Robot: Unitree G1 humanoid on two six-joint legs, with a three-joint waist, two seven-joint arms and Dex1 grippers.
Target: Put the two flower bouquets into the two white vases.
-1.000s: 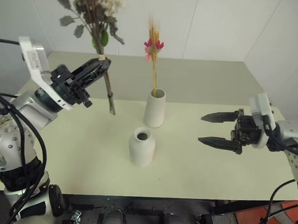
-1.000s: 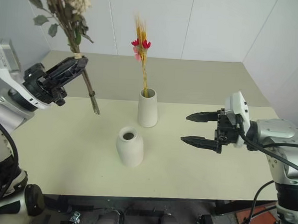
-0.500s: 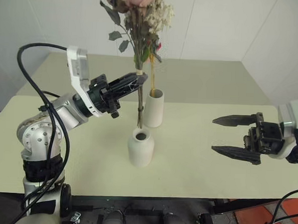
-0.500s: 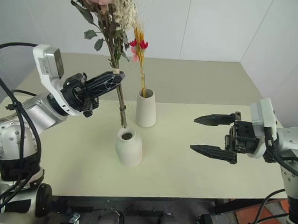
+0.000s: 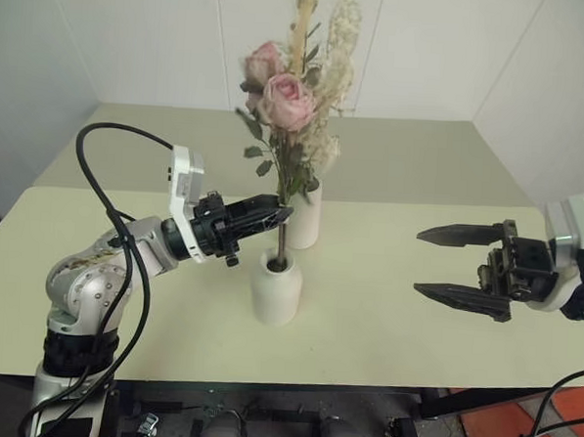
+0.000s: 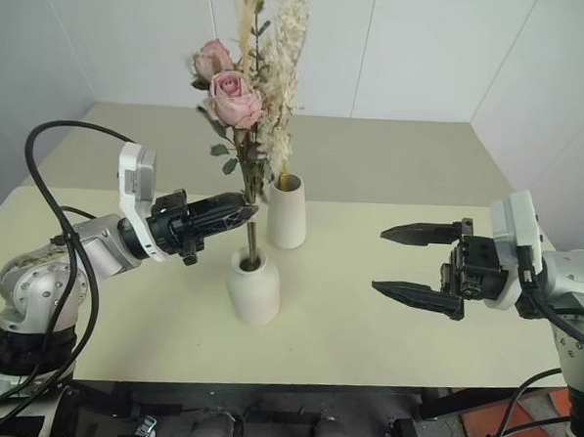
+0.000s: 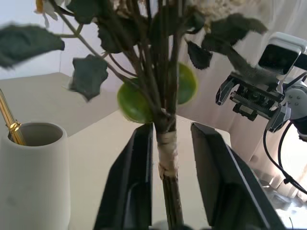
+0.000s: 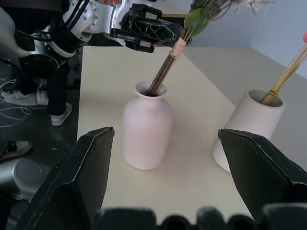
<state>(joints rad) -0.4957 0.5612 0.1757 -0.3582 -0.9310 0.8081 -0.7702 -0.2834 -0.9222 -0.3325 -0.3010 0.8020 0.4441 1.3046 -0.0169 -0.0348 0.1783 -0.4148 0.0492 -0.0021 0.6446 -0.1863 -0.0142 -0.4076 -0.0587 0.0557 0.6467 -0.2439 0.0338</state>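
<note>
The bushy bouquet [image 5: 290, 101] with pink blooms stands with its dark stems [image 8: 165, 72] inside the short rounded vase [image 5: 276, 288] at the table's middle. My left gripper [image 5: 280, 214] is open around those stems just above the vase mouth; in the left wrist view its fingers [image 7: 133, 182] flank the bound stem [image 7: 168, 158], with a gap on one side. Behind stands the taller vase [image 8: 247, 127] holding the slim bouquet's yellow stems [image 8: 285, 76], largely hidden behind the bushy bunch. My right gripper [image 5: 419, 261] hovers open and empty to the right of both vases.
The beige table [image 5: 393, 341] has bare surface on both sides of the vases and toward its front edge. White walls close off the back and right. The left arm's black cable [image 5: 108, 170] loops above the table's left part.
My left gripper came down and right with the bushy bouquet; its stems have sunk into the short vase, and the fingers have parted. The right gripper has risen a little and shifted sideways.
</note>
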